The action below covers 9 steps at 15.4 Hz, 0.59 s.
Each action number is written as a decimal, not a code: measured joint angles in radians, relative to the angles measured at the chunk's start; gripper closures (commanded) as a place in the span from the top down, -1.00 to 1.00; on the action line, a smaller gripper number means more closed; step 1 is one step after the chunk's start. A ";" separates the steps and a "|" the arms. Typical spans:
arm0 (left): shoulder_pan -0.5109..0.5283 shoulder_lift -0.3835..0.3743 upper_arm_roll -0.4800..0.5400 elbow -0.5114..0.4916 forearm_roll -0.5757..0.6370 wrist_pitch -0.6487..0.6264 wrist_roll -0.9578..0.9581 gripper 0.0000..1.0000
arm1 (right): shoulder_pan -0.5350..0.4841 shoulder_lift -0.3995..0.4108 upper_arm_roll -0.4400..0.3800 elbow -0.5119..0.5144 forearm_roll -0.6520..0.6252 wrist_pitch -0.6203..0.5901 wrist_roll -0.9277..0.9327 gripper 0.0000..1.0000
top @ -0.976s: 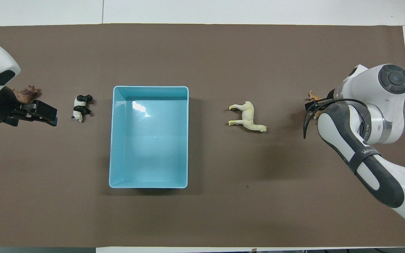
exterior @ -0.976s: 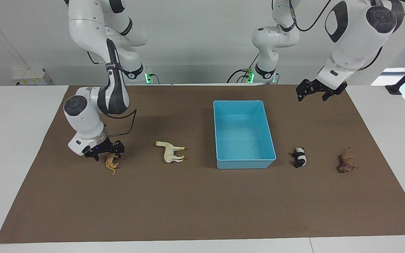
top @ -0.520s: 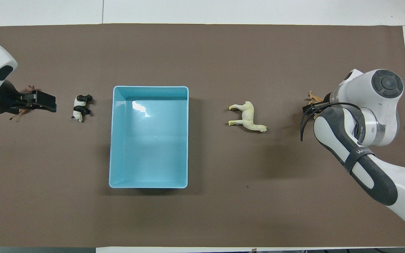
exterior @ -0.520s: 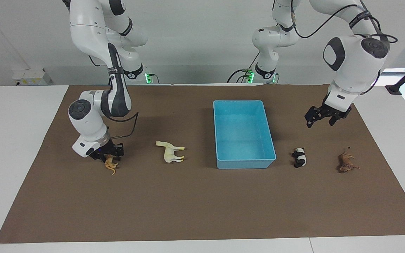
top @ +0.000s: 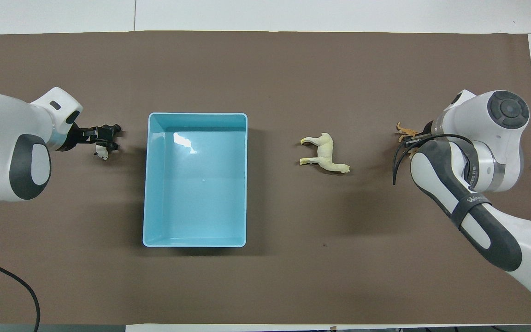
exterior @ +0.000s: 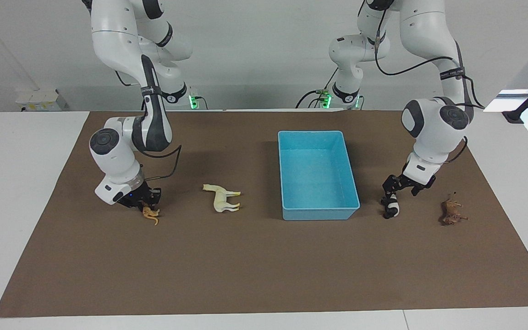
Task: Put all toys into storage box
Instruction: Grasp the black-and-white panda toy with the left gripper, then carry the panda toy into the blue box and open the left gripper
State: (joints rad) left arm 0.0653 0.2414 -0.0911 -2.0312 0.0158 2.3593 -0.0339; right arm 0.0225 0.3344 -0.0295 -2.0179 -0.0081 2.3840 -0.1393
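The light blue storage box (exterior: pixel 319 213) stands empty mid-table, also in the overhead view (top: pixel 195 115). My right gripper (exterior: pixel 147 202) is down at the mat and shut on the orange tiger (exterior: pixel 151 213), whose tail end shows in the overhead view (top: pixel 404 131). My left gripper (exterior: pixel 400 187) is open just above the black-and-white panda (exterior: pixel 392 210), covering most of it from overhead (top: pixel 97 135). The cream horse (exterior: pixel 222 198) lies on its side between the tiger and the box. The brown lion (exterior: pixel 452 213) lies toward the left arm's end, hidden by the left arm in the overhead view.
A brown mat (exterior: pixel 264 266) covers the white table. All toys lie in a row level with the box's end farthest from the robots. A black cable (top: pixel 16 286) crosses the mat's corner at the left arm's end.
My left gripper came down from high above the mat to just over the panda. My right gripper settled lower on the tiger, which shifted and turned slightly.
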 measured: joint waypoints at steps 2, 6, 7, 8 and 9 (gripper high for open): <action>-0.011 0.038 -0.001 -0.006 0.027 0.040 0.000 1.00 | 0.006 0.000 0.000 0.011 0.000 0.000 0.001 -1.00; -0.016 0.086 -0.001 -0.006 0.039 0.099 -0.008 -0.02 | 0.025 -0.021 0.000 0.099 0.000 -0.078 0.023 -1.00; -0.018 0.085 -0.001 -0.004 0.039 0.099 -0.023 -0.34 | 0.025 -0.036 -0.001 0.127 0.000 -0.108 0.024 -1.00; -0.020 0.083 -0.001 -0.002 0.039 0.099 -0.036 -0.70 | 0.025 -0.053 -0.001 0.150 0.000 -0.134 0.024 -1.00; -0.022 0.080 -0.002 -0.002 0.039 0.097 -0.045 -0.97 | 0.025 -0.070 -0.001 0.173 0.000 -0.166 0.024 -1.00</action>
State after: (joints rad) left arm 0.0435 0.3213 -0.0933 -2.0331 0.0549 2.4567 -0.0786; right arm 0.0473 0.2642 -0.0307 -1.8450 -0.0081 2.2180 -0.1150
